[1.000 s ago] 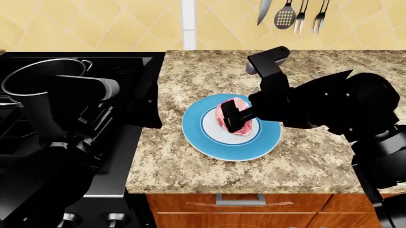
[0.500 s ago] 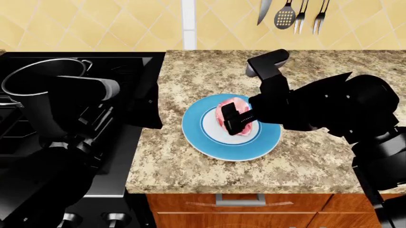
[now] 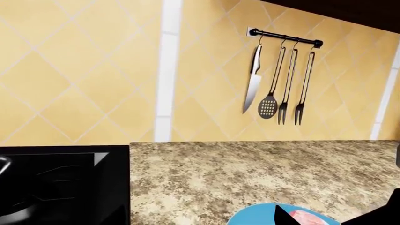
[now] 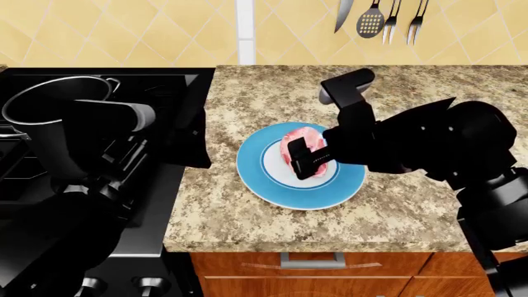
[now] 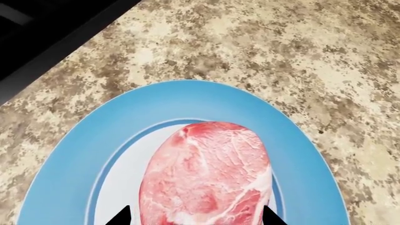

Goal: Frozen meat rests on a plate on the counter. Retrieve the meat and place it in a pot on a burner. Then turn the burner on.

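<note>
The frozen meat (image 4: 295, 138), a pink lump marbled with white, lies at the centre of the blue-rimmed plate (image 4: 256, 179) on the granite counter (image 4: 239, 216). My right gripper (image 4: 303, 156) is open and low over the meat, with one fingertip on each side of it. In the right wrist view the meat (image 5: 206, 173) fills the gap of the right gripper (image 5: 196, 218) above the plate (image 5: 75, 154). The black pot (image 4: 46, 114) stands on the stove at the left. My left gripper (image 4: 191, 133) hangs over the stove's right edge; its jaws are hidden.
The black stove top (image 4: 25, 179) lies left of the counter, with knobs (image 4: 148, 286) at its front. A knife and utensils (image 3: 278, 79) hang on a wall rail behind the counter. The left wrist view catches the plate's edge (image 3: 256, 216).
My right gripper has sunk a little lower around the meat. The left arm, pot and plate have not moved.
</note>
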Available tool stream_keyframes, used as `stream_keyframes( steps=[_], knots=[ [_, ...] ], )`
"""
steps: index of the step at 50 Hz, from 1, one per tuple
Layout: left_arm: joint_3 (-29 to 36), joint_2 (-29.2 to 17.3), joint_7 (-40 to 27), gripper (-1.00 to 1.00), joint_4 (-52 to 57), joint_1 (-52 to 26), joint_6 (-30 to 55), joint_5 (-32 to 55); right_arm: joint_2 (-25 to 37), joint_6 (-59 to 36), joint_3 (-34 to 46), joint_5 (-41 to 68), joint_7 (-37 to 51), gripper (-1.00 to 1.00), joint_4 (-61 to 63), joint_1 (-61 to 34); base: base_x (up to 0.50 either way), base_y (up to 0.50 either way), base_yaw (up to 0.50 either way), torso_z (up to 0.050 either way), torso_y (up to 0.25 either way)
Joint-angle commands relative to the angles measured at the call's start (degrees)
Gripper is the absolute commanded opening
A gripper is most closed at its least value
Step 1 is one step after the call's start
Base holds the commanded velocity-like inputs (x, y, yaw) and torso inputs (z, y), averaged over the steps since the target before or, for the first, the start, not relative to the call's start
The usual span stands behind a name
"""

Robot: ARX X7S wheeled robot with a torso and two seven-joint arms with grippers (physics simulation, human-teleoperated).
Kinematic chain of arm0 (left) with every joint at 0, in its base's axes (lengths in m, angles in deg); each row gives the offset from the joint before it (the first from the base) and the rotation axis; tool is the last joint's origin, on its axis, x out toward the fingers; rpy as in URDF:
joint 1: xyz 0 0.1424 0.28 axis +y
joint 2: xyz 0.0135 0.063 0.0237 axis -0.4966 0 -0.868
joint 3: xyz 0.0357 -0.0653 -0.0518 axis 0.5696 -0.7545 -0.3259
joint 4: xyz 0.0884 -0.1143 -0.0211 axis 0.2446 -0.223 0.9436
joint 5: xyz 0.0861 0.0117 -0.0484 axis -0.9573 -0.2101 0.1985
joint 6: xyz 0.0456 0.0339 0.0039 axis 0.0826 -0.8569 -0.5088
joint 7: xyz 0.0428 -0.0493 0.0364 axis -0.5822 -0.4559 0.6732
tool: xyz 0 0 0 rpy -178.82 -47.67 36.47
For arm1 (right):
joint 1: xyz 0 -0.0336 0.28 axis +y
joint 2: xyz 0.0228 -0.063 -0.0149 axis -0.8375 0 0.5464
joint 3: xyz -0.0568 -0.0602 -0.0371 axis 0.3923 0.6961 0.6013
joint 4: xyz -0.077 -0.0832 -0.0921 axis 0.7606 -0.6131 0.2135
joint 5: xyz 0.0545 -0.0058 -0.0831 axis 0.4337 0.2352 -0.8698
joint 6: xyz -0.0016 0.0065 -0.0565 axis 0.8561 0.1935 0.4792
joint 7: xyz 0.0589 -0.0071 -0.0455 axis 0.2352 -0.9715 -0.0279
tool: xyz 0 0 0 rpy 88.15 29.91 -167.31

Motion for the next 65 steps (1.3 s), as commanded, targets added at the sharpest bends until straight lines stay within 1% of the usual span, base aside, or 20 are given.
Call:
stream_keyframes(
  steps=[1, 65],
  knots=[
    [0.1, -0.2, 0.0, 1.00, -0.2, 0.1, -0.3, 0.1, 0.0, 0.0, 0.1, 0.3, 0.2, 1.00, 0.1, 0.3, 0.00, 0.00, 0.00, 0.000, 0.000],
    [1.5, -0.3, -0.8, 1.00, -1.3, -0.3, -1.0, 0.5, 0.7, 1.1, 1.2, 0.5, -0.1, 1.00, -1.0, 2.1, 0.00, 0.00, 0.00, 0.000, 0.000]
  ],
)
